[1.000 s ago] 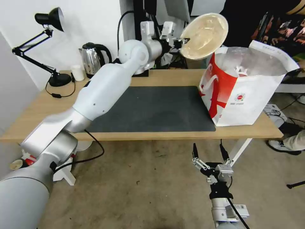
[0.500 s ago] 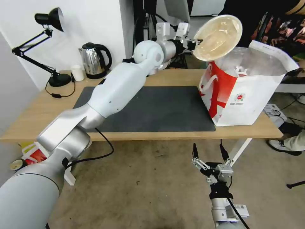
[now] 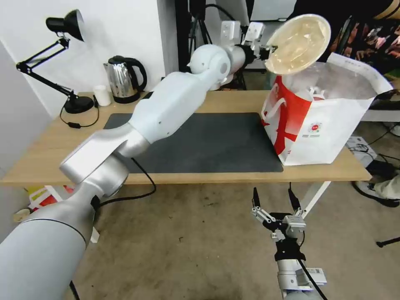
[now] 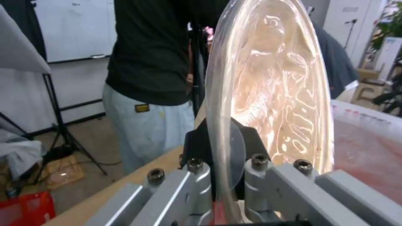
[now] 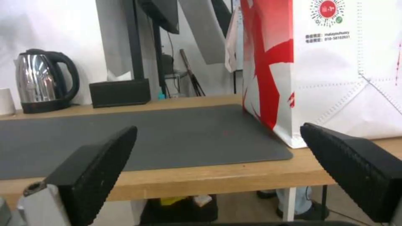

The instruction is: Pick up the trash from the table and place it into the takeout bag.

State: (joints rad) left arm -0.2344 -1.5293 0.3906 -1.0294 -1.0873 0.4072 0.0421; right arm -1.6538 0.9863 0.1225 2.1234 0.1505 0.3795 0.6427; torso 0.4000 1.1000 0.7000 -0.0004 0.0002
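**Over the bag's near rim: last bowl going in**

At the upper right of the head view, I am holding the shallow beige plastic bowl (image 3: 298, 43) aloft with the left gripper (image 3: 266, 51), whose jaws are clenching the bowl's rim; the left wrist view shows the rim (image 4: 222, 138) passing between the two fingers. The bowl is tilting steeply, almost on edge, its hollow facing me, and it is hanging just above the left rim of the large white takeout bag with the broad red band (image 3: 321, 133). The bag is standing open on the right end of the long light-wood table (image 3: 54, 146), beside the dark grey rectangular mat (image 3: 208, 141), which is bare. I judge this the delivery step. The next move calls for carrying the bowl farther over the foil-lined mouth, lowering it, then letting go. The right gripper (image 3: 273, 200) is waiting low at the bottom of the frame, in front of the table, fingers spread wide.
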